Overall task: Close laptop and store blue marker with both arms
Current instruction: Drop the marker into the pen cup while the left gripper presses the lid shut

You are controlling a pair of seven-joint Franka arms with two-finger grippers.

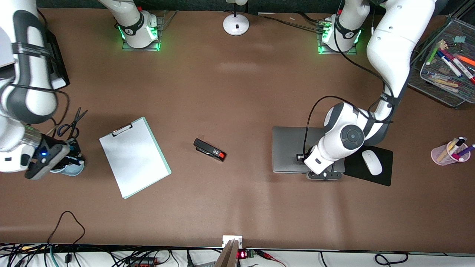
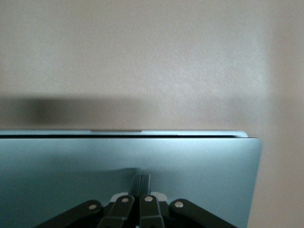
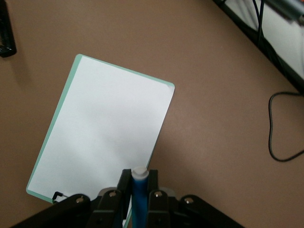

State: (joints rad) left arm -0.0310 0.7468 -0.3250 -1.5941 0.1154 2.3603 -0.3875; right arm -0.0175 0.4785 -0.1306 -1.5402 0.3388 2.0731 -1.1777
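Front view: left gripper (image 1: 323,174) mostly hidden under its own wrist; that arm also covers part of the laptop (image 1: 289,148) lid. Right gripper (image 1: 70,157) masks most of the pale cup (image 1: 74,168) beneath it. Right wrist view: blue marker (image 3: 139,197) cut off at picture edge, only whitish tip and upper barrel showing; clipboard (image 3: 107,133) clip barely visible beside the fingers.

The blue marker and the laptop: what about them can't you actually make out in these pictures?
- Blue marker: right wrist view shows only its whitish end and upper barrel; the right gripper hides the rest. Front view: the right gripper covers it, over the pale cup.
- Laptop: lid down, so keyboard hidden; the left arm covers part of it.
- Left gripper: its fingertip contact with the lid is unclear.
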